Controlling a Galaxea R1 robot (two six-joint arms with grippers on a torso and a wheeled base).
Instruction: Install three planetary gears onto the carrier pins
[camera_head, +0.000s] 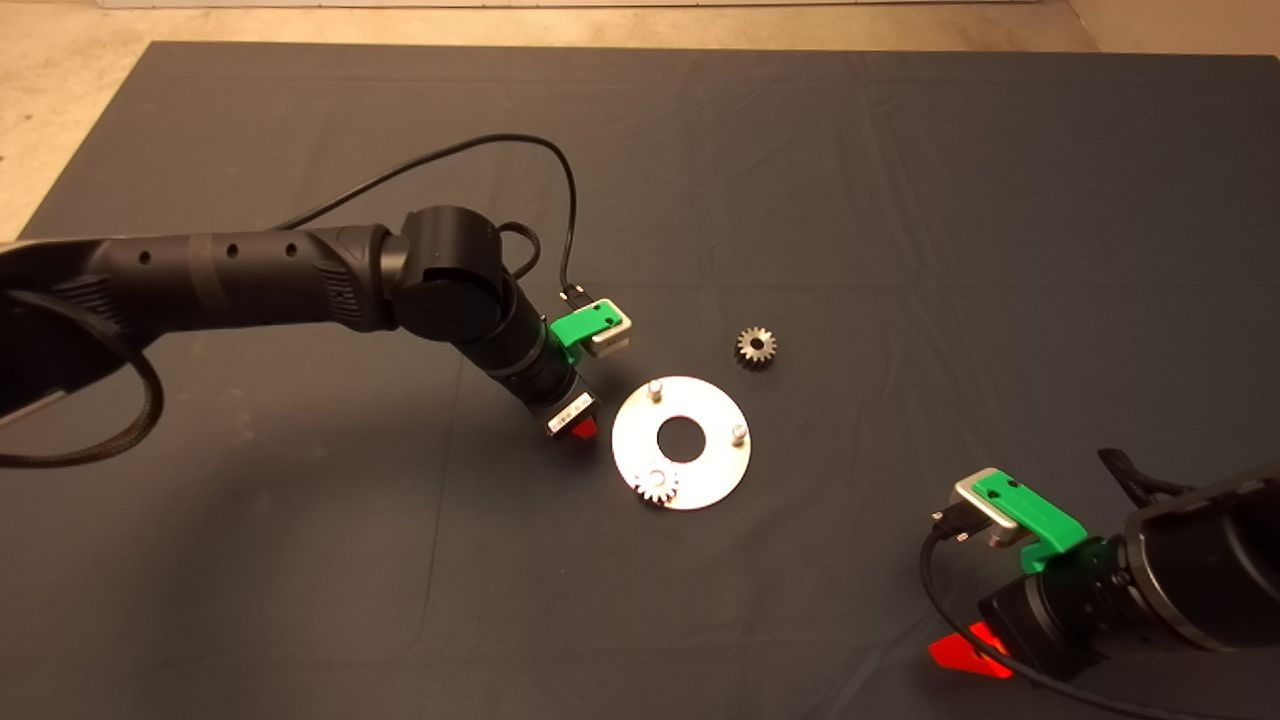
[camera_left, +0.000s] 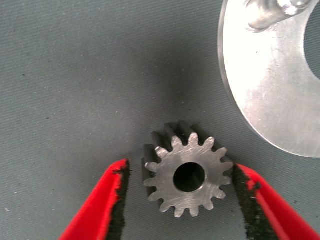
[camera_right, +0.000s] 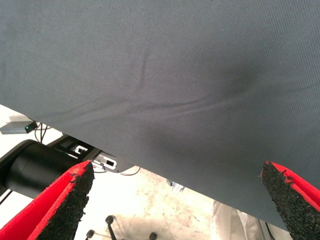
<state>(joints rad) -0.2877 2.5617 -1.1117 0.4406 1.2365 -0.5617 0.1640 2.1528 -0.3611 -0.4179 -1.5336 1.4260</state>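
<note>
Three gears are showing across the views, all small, silvery-grey and toothed, each with a dark centre hole. One gear (camera_head: 658, 487) is sitting on the near pin of the shiny round disc (camera_head: 700, 478), at its edge; a second gear (camera_head: 756, 347) is lying flat on the dark mat (camera_head: 900, 200) just beyond the disc. The other two pins (camera_head: 655, 388) are standing bare and upright either side of the disc's large centre hole. The third gear (camera_left: 188, 176) is resting on the mat between the red fingers (camera_left: 102, 205) of the left end effector (camera_head: 578, 428), which is spread wider than the gear; one pad is apparently brushing the teeth, the other standing clear. In the head view this gear is hidden under the left end effector, just beside the disc. The disc is being cut off in the left wrist view, showing only part of its rim and one pin. The right end effector (camera_head: 968, 652) is waiting wide open and empty at the mat's near right corner.
</note>
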